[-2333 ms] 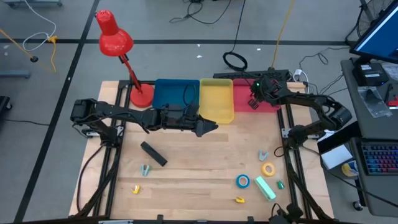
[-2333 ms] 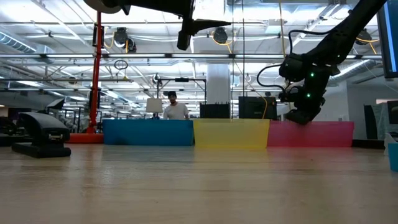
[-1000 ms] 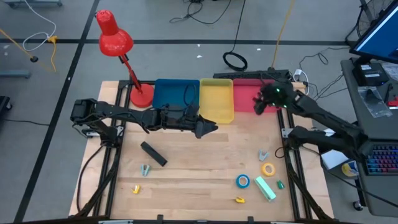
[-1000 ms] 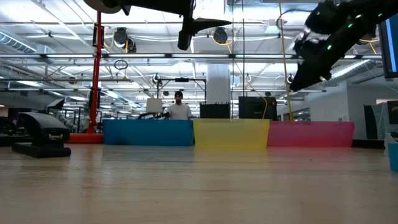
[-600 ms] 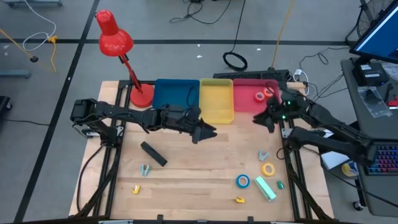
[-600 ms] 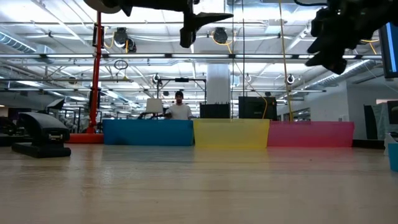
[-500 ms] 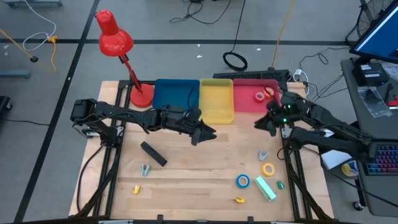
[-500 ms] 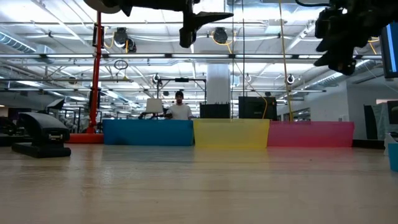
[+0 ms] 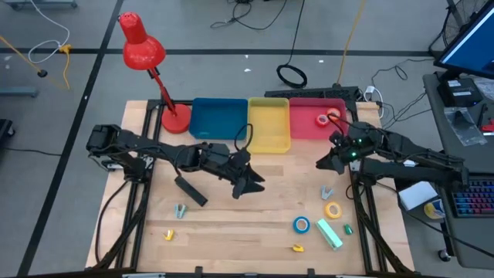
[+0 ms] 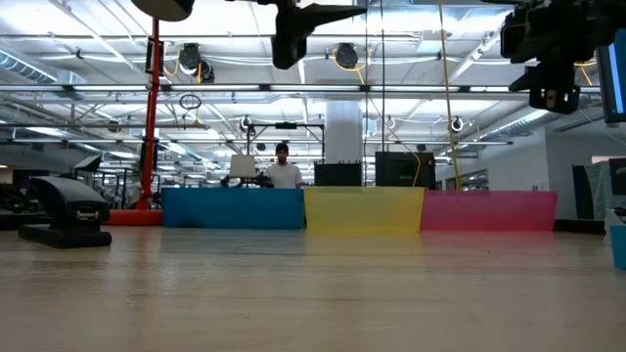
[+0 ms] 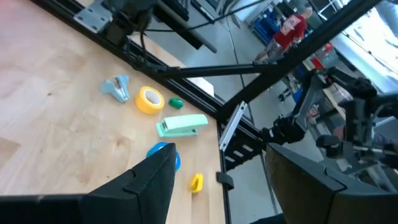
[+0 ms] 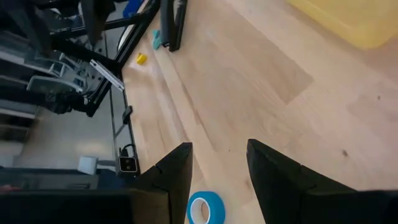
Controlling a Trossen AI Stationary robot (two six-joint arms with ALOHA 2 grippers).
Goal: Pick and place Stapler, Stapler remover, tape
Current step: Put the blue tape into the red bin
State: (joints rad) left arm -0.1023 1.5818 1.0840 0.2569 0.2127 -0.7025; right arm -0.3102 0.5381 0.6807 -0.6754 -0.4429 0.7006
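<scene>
**Both arms hang empty over the table, tape split between red bin and tabletop**

The right gripper (image 9: 322, 163) hovers above the wood just in front of the red bin (image 9: 305, 127), its two dark fingers (image 12: 174, 171) spread apart with nothing between them. In its wrist view the blue tape roll (image 12: 206, 207) lies flat on the boards below. The left gripper (image 9: 248, 185) hangs over the middle of the table, fingers (image 11: 146, 180) parted wide and holding nothing.

Inside the red bin sit the red tape roll (image 9: 322, 120) and the orange tape roll (image 9: 333, 115), close together near its right end. The yellow tape roll (image 9: 333, 209) rests on the table at front right, with the blue one (image 9: 301, 225) nearer the front edge and a mint-green stapler (image 9: 329, 234) beside it. A grey staple remover (image 9: 327, 191) lies just behind the yellow roll. A black stapler (image 9: 190, 190) lies at an angle on the left half, with another staple remover (image 9: 181, 210) in front of it.

The blue bin (image 9: 218, 118) and yellow bin (image 9: 268, 122) stand in line beside the red one. A red desk lamp (image 9: 141, 46) rises from the back left corner.
</scene>
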